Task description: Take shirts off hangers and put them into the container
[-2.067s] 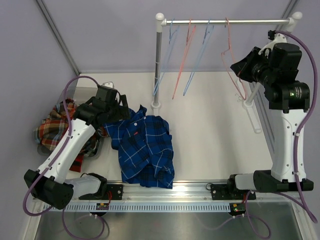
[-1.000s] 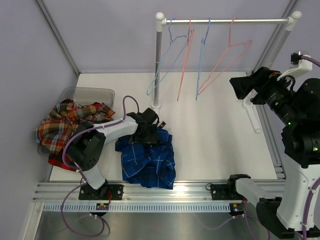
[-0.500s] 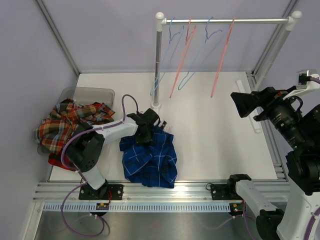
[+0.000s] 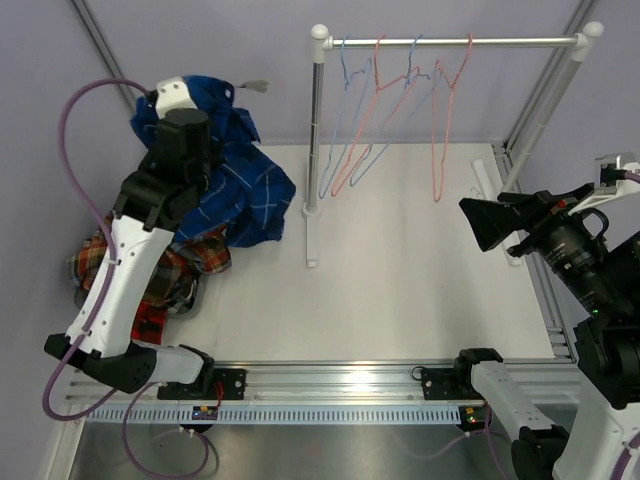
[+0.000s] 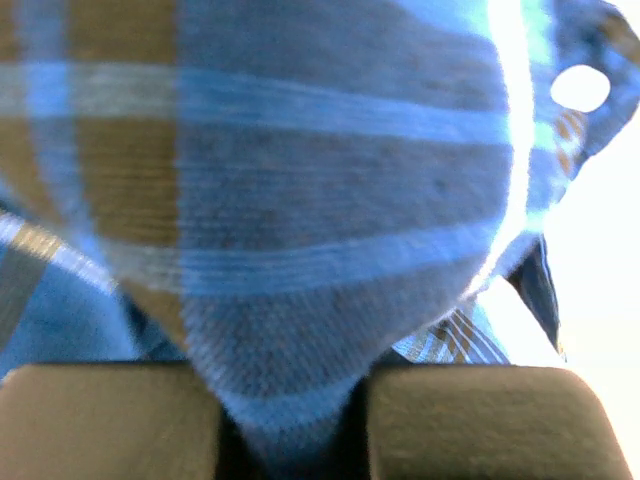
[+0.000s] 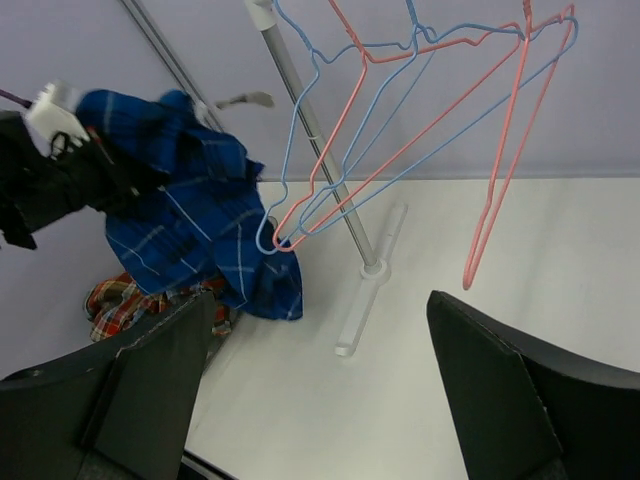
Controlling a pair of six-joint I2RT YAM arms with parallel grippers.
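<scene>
My left gripper is raised at the back left, shut on a fold of the blue shirt. The shirt hangs from it in the air above the pile. In the left wrist view the blue shirt fills the frame and is pinched between the fingers. A tartan shirt and a red-and-black shirt lie heaped below; the container is hidden under them. Several bare hangers, light blue and pink, hang on the rail. My right gripper stands open and holds nothing, far right of the hangers.
The silver rail spans two posts; the left post and its foot stand just right of the hanging shirt. The right post stands by my right arm. A slotted rail runs along the near edge.
My left arm has lifted the blue shirt off the table, up and back to the left, over the pile. The hangers have swung on the rail. The right arm has moved toward the near edge.
</scene>
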